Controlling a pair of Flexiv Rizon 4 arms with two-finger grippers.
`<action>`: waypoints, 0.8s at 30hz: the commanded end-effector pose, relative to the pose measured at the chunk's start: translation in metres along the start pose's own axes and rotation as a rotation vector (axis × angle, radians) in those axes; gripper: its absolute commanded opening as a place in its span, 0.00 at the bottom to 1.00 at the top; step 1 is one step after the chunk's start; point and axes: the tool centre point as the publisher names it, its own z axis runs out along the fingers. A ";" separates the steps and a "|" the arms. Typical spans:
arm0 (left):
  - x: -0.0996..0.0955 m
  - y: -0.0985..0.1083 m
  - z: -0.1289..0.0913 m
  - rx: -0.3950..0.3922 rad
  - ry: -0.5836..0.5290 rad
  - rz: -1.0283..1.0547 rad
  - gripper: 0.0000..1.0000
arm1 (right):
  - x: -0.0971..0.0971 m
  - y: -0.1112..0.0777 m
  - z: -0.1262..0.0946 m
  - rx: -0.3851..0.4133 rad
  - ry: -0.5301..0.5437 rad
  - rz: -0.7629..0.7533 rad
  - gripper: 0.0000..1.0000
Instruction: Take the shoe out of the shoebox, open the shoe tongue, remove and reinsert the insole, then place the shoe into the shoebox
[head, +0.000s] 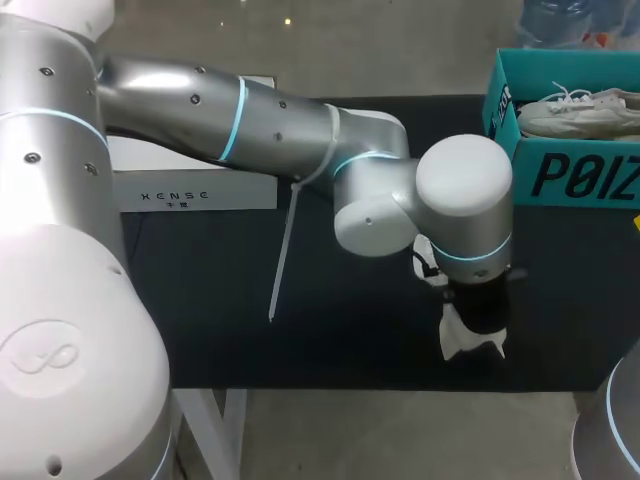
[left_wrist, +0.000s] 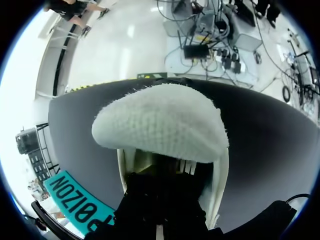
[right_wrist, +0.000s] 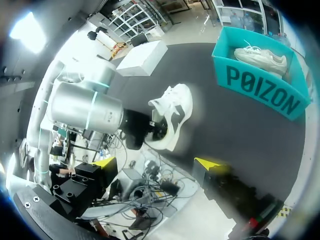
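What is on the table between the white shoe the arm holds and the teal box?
Nothing: only bare black table lies between the shoe and the teal shoebox. The right wrist view shows it best.

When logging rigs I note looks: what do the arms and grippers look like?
The left arm is silver-grey tubing with rounded white joint caps, glowing light-blue rings and a long white strap; the left gripper is black. Of the right arm only a grey corner with a blue ring shows; the right gripper has yellow tips.
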 end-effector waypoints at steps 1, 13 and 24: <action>0.007 0.006 -0.026 -0.019 0.010 0.014 0.00 | 0.000 0.000 0.000 0.001 -0.001 0.001 1.00; 0.001 0.044 -0.060 -0.114 -0.010 0.045 0.00 | 0.000 0.000 0.000 0.001 -0.001 0.001 1.00; 0.001 0.047 -0.042 -0.141 0.016 0.070 0.00 | 0.000 0.000 0.000 0.001 -0.001 0.001 1.00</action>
